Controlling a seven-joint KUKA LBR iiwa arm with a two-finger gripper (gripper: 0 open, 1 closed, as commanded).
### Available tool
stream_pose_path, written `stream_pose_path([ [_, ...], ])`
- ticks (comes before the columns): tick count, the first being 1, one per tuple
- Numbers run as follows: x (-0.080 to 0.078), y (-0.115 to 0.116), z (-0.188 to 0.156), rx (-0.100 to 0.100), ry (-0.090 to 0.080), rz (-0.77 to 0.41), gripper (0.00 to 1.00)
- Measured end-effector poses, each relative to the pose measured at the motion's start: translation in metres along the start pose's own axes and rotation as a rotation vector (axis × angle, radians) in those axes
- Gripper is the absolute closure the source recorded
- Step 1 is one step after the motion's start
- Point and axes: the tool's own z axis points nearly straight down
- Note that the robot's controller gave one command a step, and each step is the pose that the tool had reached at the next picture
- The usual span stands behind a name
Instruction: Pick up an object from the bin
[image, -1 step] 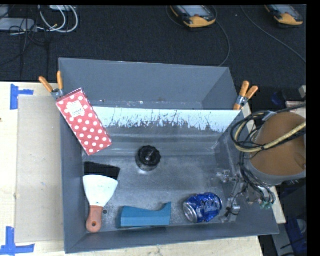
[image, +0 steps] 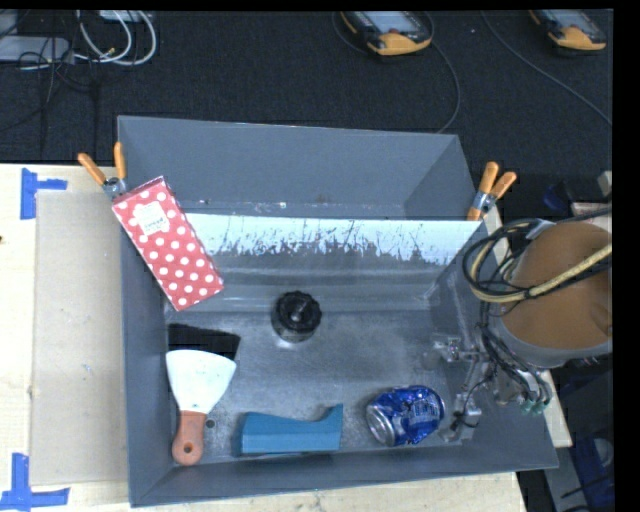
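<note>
Nothing looks picked yet; the jaws, wide or narrow I cannot tell, sit beside the blue can, lower right.

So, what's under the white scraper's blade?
A black flat thing sticks out from beneath the white scraper; the part it covers is hidden.

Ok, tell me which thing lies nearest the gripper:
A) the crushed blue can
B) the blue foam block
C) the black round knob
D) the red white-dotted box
A: the crushed blue can lies right beside the gripper, just to its left at the view's lower right.
</note>
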Motion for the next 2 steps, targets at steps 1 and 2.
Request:
stream_pose_path([
  [1,0.001,0.01,0.054,0.0,0.0,-0.032,0.0],
  [2,-0.006,0.035,0.089,0.002,-0.015,-0.065,0.0],
])
